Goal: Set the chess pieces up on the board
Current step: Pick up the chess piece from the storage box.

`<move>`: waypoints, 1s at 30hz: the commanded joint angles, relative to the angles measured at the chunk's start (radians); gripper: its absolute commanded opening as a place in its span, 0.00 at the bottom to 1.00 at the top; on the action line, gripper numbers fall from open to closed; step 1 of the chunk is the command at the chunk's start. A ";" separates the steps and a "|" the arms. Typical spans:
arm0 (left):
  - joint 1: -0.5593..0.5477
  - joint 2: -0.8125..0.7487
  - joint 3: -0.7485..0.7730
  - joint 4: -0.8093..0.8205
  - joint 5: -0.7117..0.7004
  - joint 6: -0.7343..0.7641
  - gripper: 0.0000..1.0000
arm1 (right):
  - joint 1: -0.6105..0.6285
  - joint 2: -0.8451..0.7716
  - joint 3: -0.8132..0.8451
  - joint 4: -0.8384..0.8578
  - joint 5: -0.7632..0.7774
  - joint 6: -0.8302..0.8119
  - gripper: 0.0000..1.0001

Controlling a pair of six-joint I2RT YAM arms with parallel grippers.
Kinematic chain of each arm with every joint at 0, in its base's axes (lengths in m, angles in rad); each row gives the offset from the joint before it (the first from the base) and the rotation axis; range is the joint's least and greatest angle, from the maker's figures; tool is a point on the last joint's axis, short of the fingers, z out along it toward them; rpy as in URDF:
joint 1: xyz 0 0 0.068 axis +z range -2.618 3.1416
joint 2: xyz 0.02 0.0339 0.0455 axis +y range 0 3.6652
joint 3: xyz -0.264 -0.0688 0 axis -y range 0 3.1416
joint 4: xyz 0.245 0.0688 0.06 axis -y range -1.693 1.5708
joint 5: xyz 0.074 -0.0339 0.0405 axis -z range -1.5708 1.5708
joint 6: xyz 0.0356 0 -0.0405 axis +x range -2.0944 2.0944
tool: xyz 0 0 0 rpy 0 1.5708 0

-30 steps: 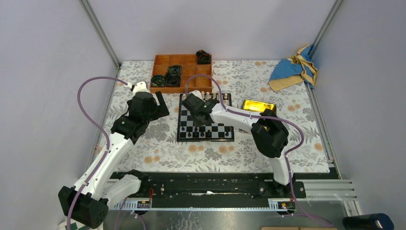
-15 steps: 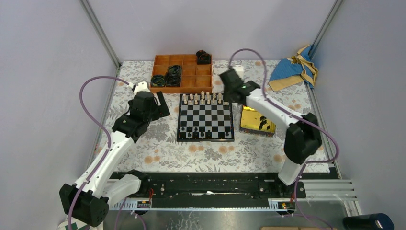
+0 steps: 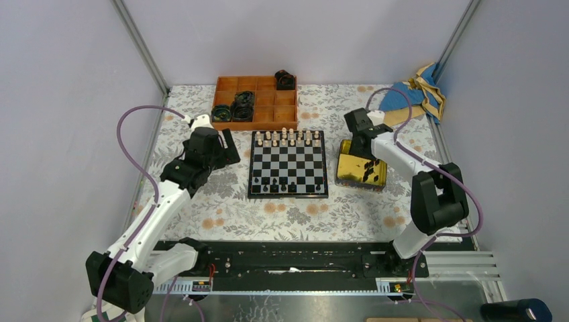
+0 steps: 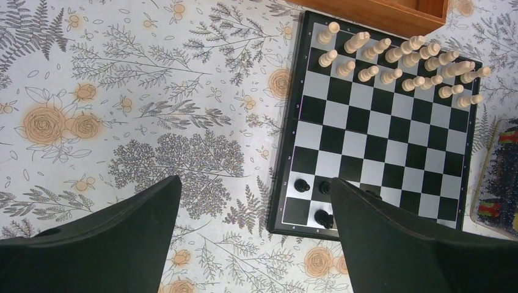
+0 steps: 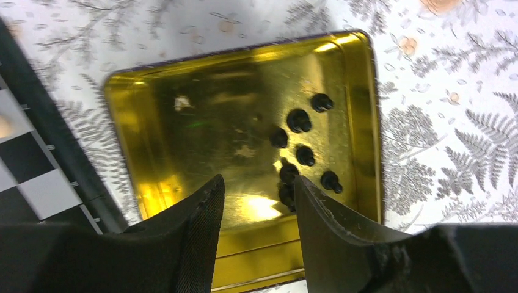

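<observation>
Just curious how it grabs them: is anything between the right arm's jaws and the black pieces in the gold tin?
Nothing visible. The right gripper hangs over the lidless gold tin, jaws apart, and the black chess pieces lie uncovered on its floor.

The board [image 3: 288,164] lies mid-worktop [image 3: 302,221], cream chessmen [image 3: 288,138] along its far edge, a few black chess pieces [image 3: 276,188] nearest. The right pincer [image 3: 361,142] hangs over a gold tin [image 3: 362,176].
</observation>
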 commanded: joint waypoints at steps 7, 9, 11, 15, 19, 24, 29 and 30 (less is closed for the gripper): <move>0.006 0.012 0.008 0.054 0.017 0.003 0.99 | -0.095 -0.074 -0.081 0.059 -0.012 0.064 0.53; 0.005 0.014 0.007 0.053 0.017 0.003 0.99 | -0.107 -0.069 -0.090 0.067 -0.023 0.068 0.53; 0.006 0.015 0.007 0.053 0.018 0.003 0.99 | -0.113 -0.060 -0.096 0.074 -0.030 0.070 0.53; 0.006 0.017 0.007 0.052 0.019 0.004 0.99 | -0.127 -0.047 -0.103 0.092 -0.037 0.070 0.53; 0.006 0.021 0.008 0.053 0.020 0.004 0.99 | -0.145 -0.032 -0.100 0.104 -0.043 0.069 0.53; 0.006 0.028 0.010 0.053 0.020 0.006 0.99 | -0.159 -0.007 -0.093 0.118 -0.054 0.072 0.52; 0.005 0.032 0.011 0.055 0.019 0.005 0.99 | -0.165 0.022 -0.084 0.129 -0.061 0.077 0.50; 0.006 0.033 0.011 0.054 0.020 0.006 0.99 | -0.168 0.026 -0.082 0.132 -0.060 0.077 0.50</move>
